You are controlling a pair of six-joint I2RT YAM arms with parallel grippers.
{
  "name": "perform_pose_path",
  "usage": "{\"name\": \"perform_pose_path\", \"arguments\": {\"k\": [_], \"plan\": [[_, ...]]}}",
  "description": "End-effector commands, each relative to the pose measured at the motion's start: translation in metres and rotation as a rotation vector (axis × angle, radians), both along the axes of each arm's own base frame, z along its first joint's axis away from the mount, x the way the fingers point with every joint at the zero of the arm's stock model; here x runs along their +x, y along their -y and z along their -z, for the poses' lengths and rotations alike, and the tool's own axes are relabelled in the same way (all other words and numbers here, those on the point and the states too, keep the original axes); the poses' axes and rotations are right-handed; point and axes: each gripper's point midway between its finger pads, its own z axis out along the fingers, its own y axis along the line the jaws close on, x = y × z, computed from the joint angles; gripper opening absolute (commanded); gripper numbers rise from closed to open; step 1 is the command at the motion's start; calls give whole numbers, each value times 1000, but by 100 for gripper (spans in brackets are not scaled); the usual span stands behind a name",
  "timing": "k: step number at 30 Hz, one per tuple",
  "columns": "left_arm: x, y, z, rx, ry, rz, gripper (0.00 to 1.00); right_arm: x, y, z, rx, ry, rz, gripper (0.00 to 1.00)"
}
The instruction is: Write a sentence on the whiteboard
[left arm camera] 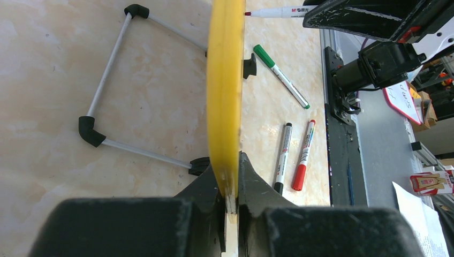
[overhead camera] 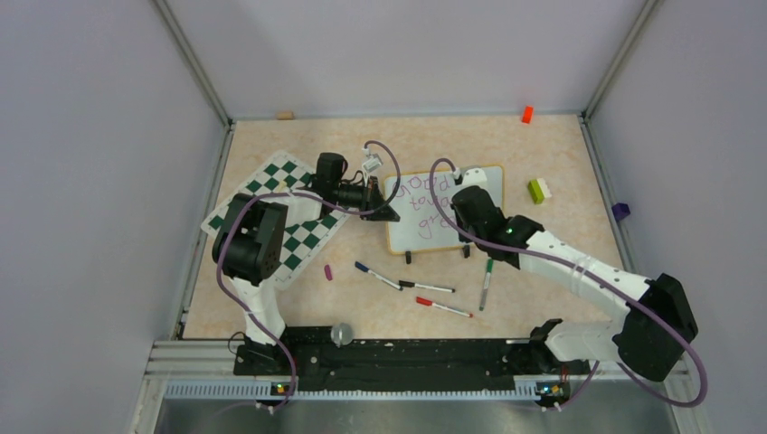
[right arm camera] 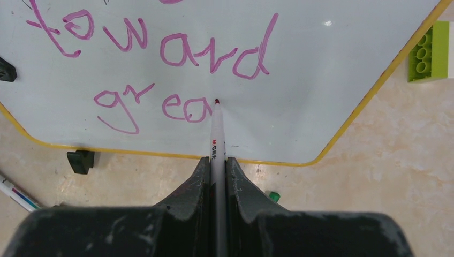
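Yellow-framed whiteboard (overhead camera: 421, 228) stands centre-frame in the top view, one edge pinched in the left gripper (left arm camera: 230, 179). Right gripper (right arm camera: 217, 167) clamps the marker (right arm camera: 216, 128), its tip beside the last letter. The sentence (right arm camera: 160, 53) reaches "grea" on line three, and that word looks unfinished.

chessboard mat (overhead camera: 288, 172) at left; red marker (overhead camera: 443, 307), black marker (overhead camera: 427, 287) and green marker (overhead camera: 486, 283) loose on the bench (overhead camera: 561, 262); lime brick (overhead camera: 540, 190) at right.

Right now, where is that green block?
In the top view, the green block lies on the table just right of the whiteboard, near its far corner.
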Motion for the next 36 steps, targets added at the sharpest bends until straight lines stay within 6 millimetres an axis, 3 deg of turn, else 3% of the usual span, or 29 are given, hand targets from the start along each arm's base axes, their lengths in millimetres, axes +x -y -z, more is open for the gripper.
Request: {"name": "perform_pose_path", "arguments": {"k": [1,14,25,36], "plan": [[4,1,17,52,26,-25,0,18,-3,-22,23,78,40,0],[3,1,16,50,28,-24,0,17,15,-24,-22,101,111,0],[3,1,17,51,28,-24,0,13,6,-55,71,158,50,0],[4,1,16,50,28,-25,0,24,-4,-53,67,154,42,0]]}}
